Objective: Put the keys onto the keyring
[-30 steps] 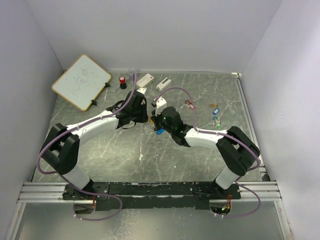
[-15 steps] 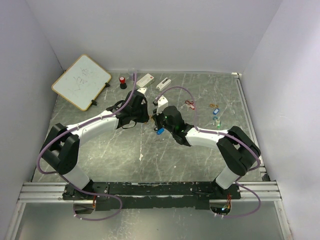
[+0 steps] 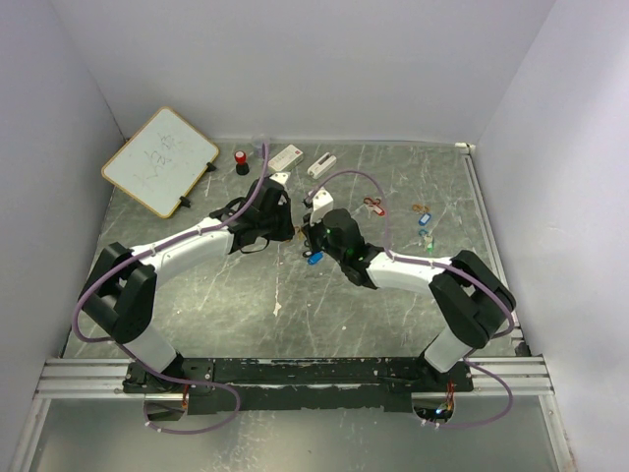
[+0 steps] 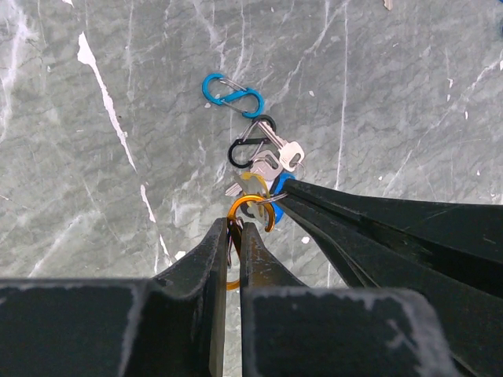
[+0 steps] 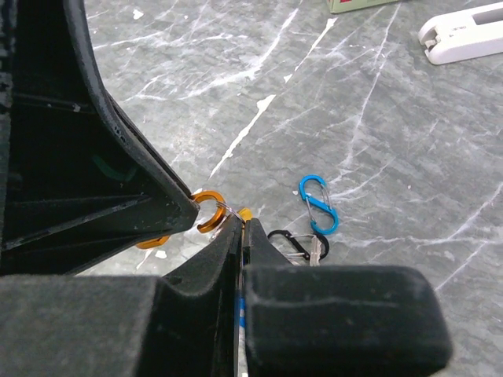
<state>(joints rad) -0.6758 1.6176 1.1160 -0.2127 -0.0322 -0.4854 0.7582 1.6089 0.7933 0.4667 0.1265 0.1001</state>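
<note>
Holding steady at mid-surface; entries follow.

- Keyring cluster (image 4: 250,206): an orange ring (image 5: 208,213) with a thin wire loop, a silver key (image 4: 288,153), a black clip (image 4: 250,146) and a blue clip (image 4: 233,90). It sits between the two arms. Whether the clips dangle or rest on the surface (image 3: 246,295) cannot be told.
- Left jaws: nearly closed, pinching the orange ring's lower edge. Unmoved over the last second.
- Right jaws: fully closed, with the tips at the wire loop that touches the orange ring. Whether the wire itself is pinched cannot be told. They have crept slightly up and away from the left jaws in the last second.
- Loose keys (image 3: 426,221): coloured heads, lying on the surface well apart to the right, unchanged.
- Assessment: the small shift reads as re-seating the ring between two grips, probably to pry the loop open. No loose key is threaded yet, so most of the task remains.
</note>
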